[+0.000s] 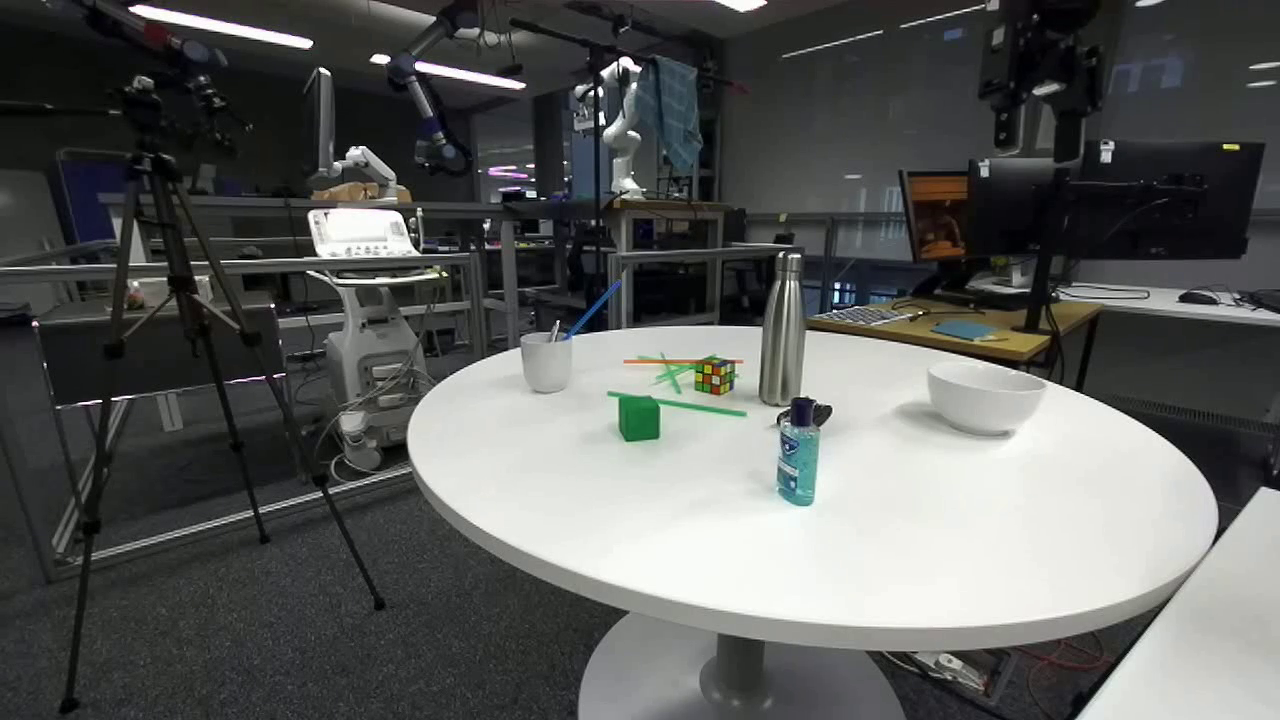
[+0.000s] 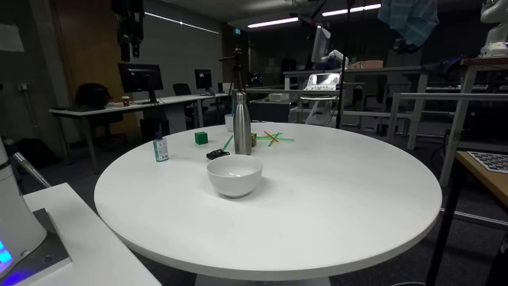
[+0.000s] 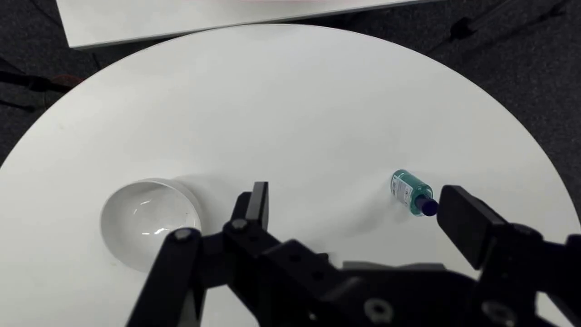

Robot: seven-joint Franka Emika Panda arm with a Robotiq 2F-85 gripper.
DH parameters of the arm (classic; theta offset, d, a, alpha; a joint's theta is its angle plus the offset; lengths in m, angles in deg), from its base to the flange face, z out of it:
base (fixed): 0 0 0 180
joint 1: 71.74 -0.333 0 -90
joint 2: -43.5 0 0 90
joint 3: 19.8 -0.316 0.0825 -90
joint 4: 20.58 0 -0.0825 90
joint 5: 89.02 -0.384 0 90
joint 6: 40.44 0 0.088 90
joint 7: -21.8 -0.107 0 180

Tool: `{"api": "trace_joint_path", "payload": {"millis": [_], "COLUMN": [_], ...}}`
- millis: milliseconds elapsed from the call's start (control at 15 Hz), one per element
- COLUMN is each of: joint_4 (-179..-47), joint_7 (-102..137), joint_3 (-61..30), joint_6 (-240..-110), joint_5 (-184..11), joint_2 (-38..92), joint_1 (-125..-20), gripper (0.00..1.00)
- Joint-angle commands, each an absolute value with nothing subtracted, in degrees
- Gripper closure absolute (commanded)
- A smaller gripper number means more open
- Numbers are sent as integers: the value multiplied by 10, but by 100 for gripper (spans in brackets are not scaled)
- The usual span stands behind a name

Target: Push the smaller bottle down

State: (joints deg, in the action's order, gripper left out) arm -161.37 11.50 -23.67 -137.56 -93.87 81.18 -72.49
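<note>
The smaller bottle (image 1: 797, 468), teal-blue with a dark cap and a label, stands upright near the edge of the round white table. It also stands upright in an exterior view (image 2: 161, 150) and shows from above in the wrist view (image 3: 404, 188). My gripper (image 1: 1038, 135) is high above the table, well apart from the bottle; it also hangs high in an exterior view (image 2: 130, 51). In the wrist view the gripper (image 3: 354, 195) is wide open with nothing between its fingers. The bottle's cap appears beside the right finger there, but the bottle is far below.
A tall steel bottle (image 1: 783, 335) stands behind the smaller bottle with a small black object (image 2: 217, 154) near it. A white bowl (image 2: 234, 182), a green cube (image 1: 639, 418), a Rubik's cube (image 1: 715, 376), several coloured sticks (image 1: 690, 404) and a white cup (image 1: 546, 362) are on the table (image 2: 317, 222).
</note>
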Motion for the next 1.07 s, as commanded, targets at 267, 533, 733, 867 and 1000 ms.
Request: {"api": "trace_joint_path", "payload": {"millis": [267,533,733,867,1000], "joint_4": [-1622,-1629,-1637,-1642,-1645], "joint_7": [126,128,131,133,134], "joint_3": [-234,-235,-233,-232,-230], "joint_6": [-1402,-1433,-1463,-1478,-1491], "joint_5": [-933,-928,-927,-928,-928], "joint_2": [810,805,797,790,778], "joint_1": [-720,-720,-720,-720,-720], "gripper": [0,0,0,0,0]}}
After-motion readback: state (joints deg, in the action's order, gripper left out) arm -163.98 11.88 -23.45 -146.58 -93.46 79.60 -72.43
